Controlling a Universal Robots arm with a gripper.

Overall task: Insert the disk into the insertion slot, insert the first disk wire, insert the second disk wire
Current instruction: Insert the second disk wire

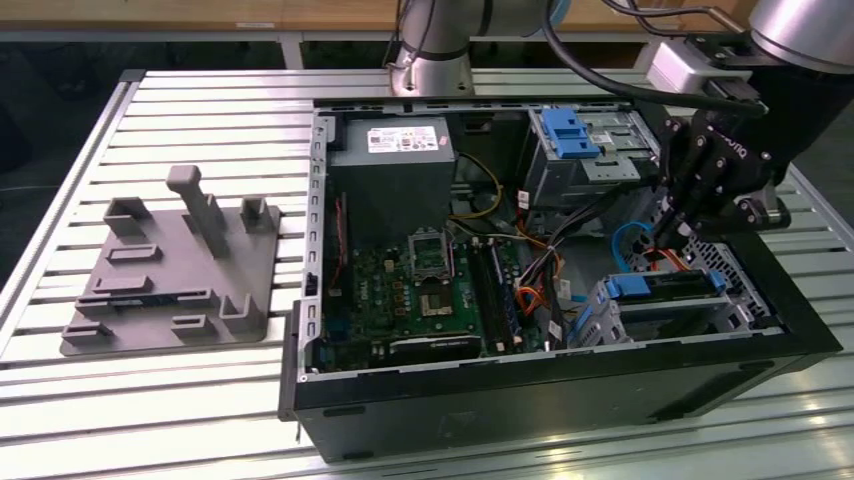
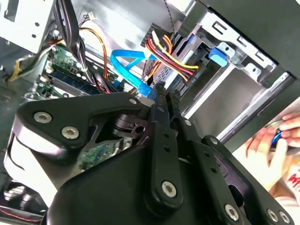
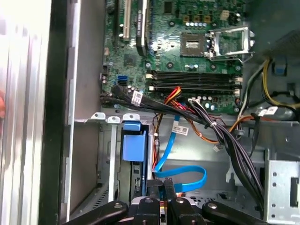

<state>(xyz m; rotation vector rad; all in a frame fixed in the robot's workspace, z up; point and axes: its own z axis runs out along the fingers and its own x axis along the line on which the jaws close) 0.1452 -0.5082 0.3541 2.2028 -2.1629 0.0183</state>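
Observation:
The disk (image 1: 661, 288) sits in its blue carrier (image 3: 131, 143) inside the insertion slot (image 1: 603, 322), the silver cage at the case's corner on the exterior view's right. A red, yellow and black wire bundle (image 2: 168, 50) runs to the disk's end. My gripper (image 1: 671, 240) hangs just above and behind the disk, shut on the plug of a flat blue wire (image 3: 190, 176). That wire (image 2: 124, 65) loops away from my fingertips toward the motherboard. In both wrist views the fingers (image 2: 161, 101) stand pressed close together at the plug, a short way from the disk's end.
The open computer case (image 1: 534, 390) lies on a slatted metal table (image 1: 200, 100). A taller bay with a blue latch (image 1: 574, 135), a power supply (image 1: 394, 150) and the motherboard (image 1: 414, 290) are inside. A grey fixture plate (image 1: 174, 270) lies at the exterior view's left. A person's hand (image 2: 267, 150) is outside the case.

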